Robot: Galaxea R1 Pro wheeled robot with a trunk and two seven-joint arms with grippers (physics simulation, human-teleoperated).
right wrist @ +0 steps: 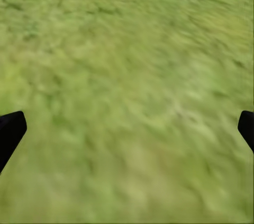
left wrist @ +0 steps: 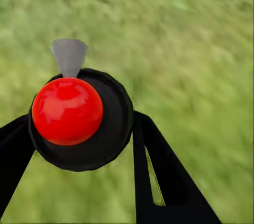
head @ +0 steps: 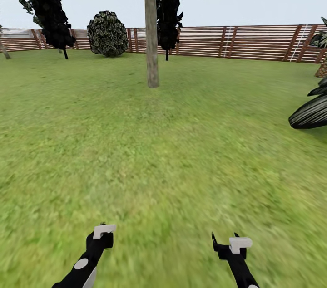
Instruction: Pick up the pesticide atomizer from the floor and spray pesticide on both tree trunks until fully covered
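Left end effector (left wrist: 79, 144) is clamped on the atomizer (left wrist: 67, 110), nozzle forward for spraying. Right end effector (right wrist: 127, 128) hangs spread, empty, over grass (head: 163, 165). The trunk (head: 151, 29) stands far ahead.

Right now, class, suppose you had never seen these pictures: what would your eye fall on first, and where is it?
A glossy red ball set in a round black disc with a grey nozzle, the pesticide atomizer, sits between the left claw's dark fingers. In the head view a bare tree trunk rises from the floor straight ahead, before a brown slatted fence. The right claw hangs open over grass.
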